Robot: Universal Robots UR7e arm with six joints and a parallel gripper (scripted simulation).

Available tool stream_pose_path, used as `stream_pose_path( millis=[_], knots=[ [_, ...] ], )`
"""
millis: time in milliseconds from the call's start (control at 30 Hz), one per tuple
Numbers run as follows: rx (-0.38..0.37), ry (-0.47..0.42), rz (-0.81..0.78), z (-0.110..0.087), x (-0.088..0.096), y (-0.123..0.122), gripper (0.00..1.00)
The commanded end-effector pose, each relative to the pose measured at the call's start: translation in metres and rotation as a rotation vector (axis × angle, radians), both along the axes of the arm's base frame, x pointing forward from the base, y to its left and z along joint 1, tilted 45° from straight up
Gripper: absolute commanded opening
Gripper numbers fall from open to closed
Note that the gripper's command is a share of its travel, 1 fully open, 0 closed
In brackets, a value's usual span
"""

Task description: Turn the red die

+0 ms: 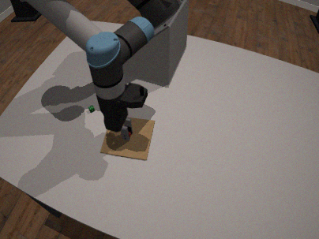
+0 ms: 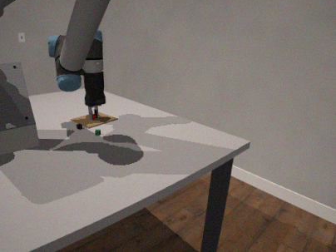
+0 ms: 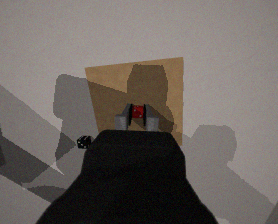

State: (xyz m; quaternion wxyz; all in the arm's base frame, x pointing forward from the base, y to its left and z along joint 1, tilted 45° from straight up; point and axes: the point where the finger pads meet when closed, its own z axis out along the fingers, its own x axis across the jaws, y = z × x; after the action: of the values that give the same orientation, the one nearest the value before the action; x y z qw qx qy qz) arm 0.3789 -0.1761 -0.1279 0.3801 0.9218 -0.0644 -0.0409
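The red die (image 1: 129, 134) (image 2: 95, 116) (image 3: 138, 111) is between the gripper's fingertips, low over or on the tan mat (image 1: 148, 130) (image 2: 109, 118) (image 3: 173, 75). Whether it touches the mat is hard to tell. My gripper (image 1: 128, 132) (image 2: 94, 116) (image 3: 137, 110) points down and is partly open, with a finger at each side of the die and seemingly a thin gap. The die's top pips are too small to read. The black die (image 2: 79, 126) (image 3: 84, 142) lies off the mat. The green die (image 1: 91, 109) (image 2: 97, 132) also lies off the mat; it is hidden in the wrist view.
The white table (image 1: 229, 141) (image 2: 166, 161) bears everything. A grey upright panel (image 1: 178, 42) (image 2: 14, 103) stands near the arm's base. The arm casts shadows over the mat and the table around the dice. The arm hides the black die in the top view.
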Motion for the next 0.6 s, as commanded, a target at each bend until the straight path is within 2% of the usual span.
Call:
stream_pose_path(
  millis=[0, 133, 167, 233, 267, 567],
  knots=[
    [0.0, -0.001, 0.001, 0.0003, 0.0003, 0.0002, 0.52],
    [0.0, -0.001, 0.001, 0.0003, 0.0003, 0.0002, 0.52],
    [0.0, -0.001, 0.001, 0.0003, 0.0003, 0.0002, 0.58],
    [0.0, -0.001, 0.001, 0.0003, 0.0003, 0.0002, 0.58],
    [0.0, -0.001, 0.001, 0.0003, 0.0003, 0.0002, 0.64],
    [0.0, -0.001, 0.001, 0.0003, 0.0003, 0.0002, 0.64]
  ],
)
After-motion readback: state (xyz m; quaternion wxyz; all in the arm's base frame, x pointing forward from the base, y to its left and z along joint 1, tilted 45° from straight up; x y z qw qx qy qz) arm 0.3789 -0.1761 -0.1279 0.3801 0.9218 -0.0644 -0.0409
